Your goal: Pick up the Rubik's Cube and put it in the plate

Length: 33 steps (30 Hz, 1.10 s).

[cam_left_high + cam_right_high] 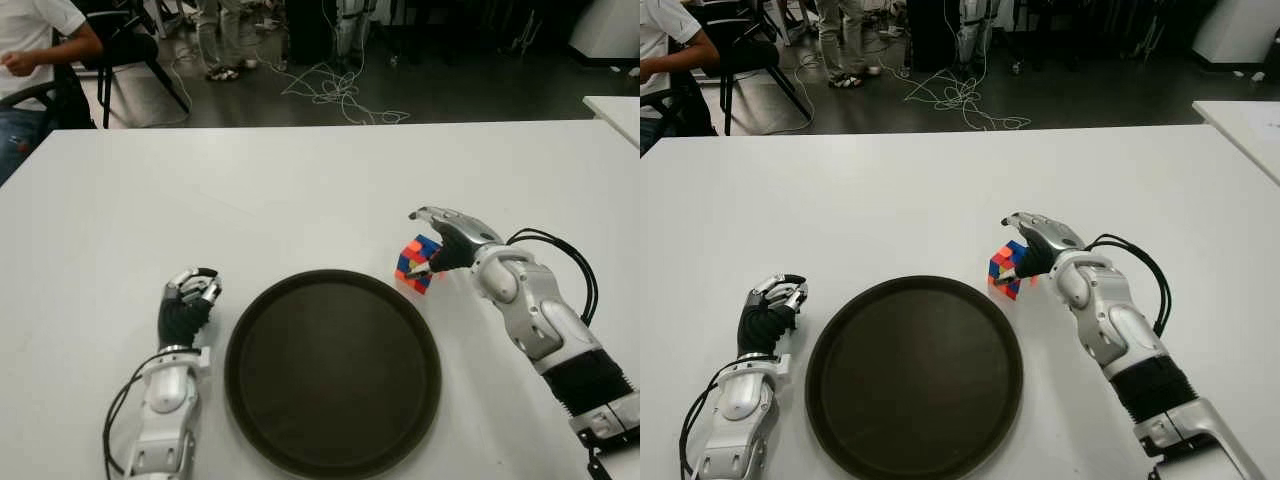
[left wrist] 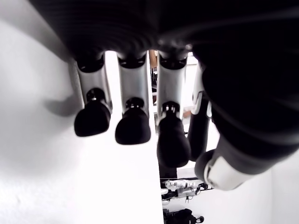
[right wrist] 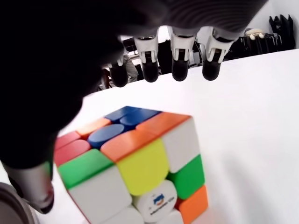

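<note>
multicoloured rubik's cube [image 1: 417,263] on white table [image 1: 300,190], right hand [image 1: 445,240] spread open over it, beside dark plate [image 1: 333,372]

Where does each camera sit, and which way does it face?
Left eye: on the head, looking forward and down at the table; both arms show, left hand beside the plate.
Right eye: same scene, slightly offset.
Left wrist: close on its own curled fingers, holding nothing.
Right wrist: its own fingers spread above the cube.
Shared: cube and right hand appear in both eye views and the right wrist view.
</note>
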{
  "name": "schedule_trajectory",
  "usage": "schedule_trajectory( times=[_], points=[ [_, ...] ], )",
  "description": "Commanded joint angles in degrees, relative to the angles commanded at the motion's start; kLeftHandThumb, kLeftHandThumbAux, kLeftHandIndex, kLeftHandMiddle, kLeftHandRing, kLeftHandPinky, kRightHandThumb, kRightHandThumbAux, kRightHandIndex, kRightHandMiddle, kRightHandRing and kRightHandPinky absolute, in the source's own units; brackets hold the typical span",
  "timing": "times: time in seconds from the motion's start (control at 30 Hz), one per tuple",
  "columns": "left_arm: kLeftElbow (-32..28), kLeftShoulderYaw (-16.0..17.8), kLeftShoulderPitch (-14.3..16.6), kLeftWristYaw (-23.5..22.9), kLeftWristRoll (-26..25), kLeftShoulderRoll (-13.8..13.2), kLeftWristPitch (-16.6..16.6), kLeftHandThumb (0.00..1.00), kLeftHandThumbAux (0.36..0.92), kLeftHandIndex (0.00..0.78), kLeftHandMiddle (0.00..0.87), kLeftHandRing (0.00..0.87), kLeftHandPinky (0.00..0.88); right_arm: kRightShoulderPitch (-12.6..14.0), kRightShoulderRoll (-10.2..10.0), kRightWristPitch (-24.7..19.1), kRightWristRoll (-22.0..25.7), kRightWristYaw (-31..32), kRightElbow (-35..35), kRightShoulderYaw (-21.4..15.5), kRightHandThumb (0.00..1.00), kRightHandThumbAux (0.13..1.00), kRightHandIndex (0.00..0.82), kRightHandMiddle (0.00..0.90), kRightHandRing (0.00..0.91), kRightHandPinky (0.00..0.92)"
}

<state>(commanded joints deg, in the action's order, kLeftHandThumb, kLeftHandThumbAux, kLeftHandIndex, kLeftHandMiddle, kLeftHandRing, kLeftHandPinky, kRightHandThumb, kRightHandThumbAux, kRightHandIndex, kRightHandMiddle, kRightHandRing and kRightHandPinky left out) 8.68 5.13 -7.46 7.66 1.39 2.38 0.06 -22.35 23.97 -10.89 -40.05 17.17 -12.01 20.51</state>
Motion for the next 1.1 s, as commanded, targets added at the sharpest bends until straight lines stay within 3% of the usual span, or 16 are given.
schedule_trajectory(
  times=[0.57,1.1],
  points=[
    [-0.1,-0.2,-0.1,-0.5,0.2,-0.6,-0.1,0.709,0.704,0.441,0.786,0.798,0.777,1.1,-0.3,-1.0,0.3,0.4,0.4,0.2,0.000,0.630,0.000,0.000,0.000,0.000],
    [0.0,-0.3,-0.3,-0.3,0.5,-0.7,-0.5,0.709,0.705,0.441,0.780,0.791,0.771,2.0,-0.2,-2.4,0.7,2.2,1.9,0.2,0.000,0.671,0.000,0.000,0.000,0.000]
  ],
)
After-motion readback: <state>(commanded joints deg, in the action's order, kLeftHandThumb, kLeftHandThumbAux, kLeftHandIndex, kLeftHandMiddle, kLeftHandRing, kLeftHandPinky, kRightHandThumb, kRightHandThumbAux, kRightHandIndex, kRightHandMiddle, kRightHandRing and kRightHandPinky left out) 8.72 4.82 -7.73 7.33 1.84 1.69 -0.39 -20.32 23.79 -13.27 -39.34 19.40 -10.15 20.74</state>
